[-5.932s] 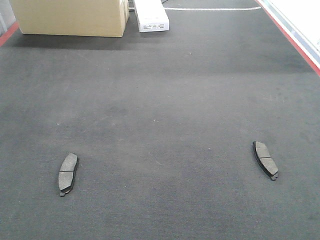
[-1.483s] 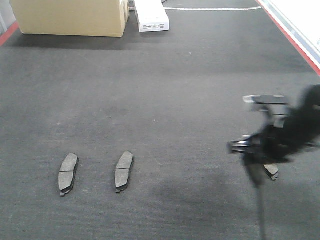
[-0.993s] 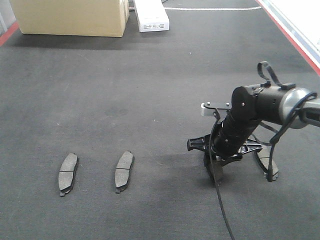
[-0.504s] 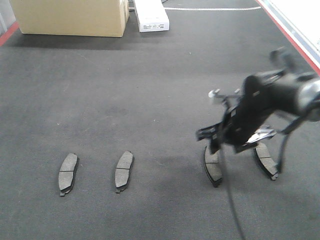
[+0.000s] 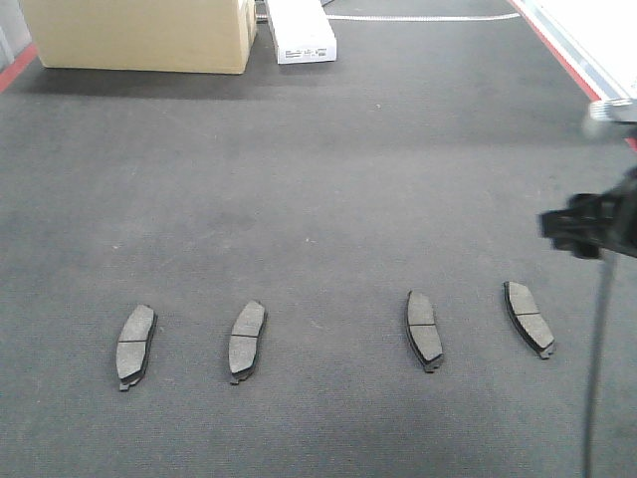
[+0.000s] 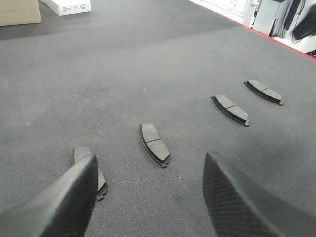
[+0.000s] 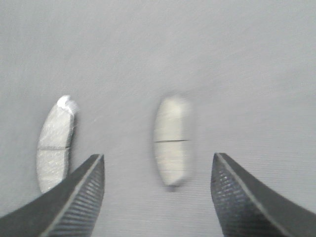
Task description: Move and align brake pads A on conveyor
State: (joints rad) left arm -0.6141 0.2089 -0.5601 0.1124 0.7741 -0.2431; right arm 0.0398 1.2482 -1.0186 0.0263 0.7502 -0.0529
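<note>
Several brake pads A lie in a row on the dark conveyor (image 5: 318, 179): the leftmost pad (image 5: 136, 346), a second pad (image 5: 248, 341), a third pad (image 5: 424, 330) and the rightmost pad (image 5: 529, 318). My right gripper (image 5: 589, 224) is blurred at the right edge, above and apart from the rightmost pad. In the right wrist view it (image 7: 158, 157) stands open and empty above two pads (image 7: 55, 143) (image 7: 173, 140). My left gripper (image 6: 149, 160) is open and empty, well above the belt; its left finger (image 6: 64, 197) partly hides one pad (image 6: 101, 180).
A cardboard box (image 5: 139, 35) and a white box (image 5: 299, 30) stand at the far end of the belt. Red strips run along the right edge (image 5: 572, 65) and the left edge (image 5: 15, 65). Light-coloured equipment (image 6: 276, 15) stands beyond the right strip.
My right gripper let go of the third pad, which now lies flat beside the rightmost one, and pulled away up and to the right. The other pads have not moved.
</note>
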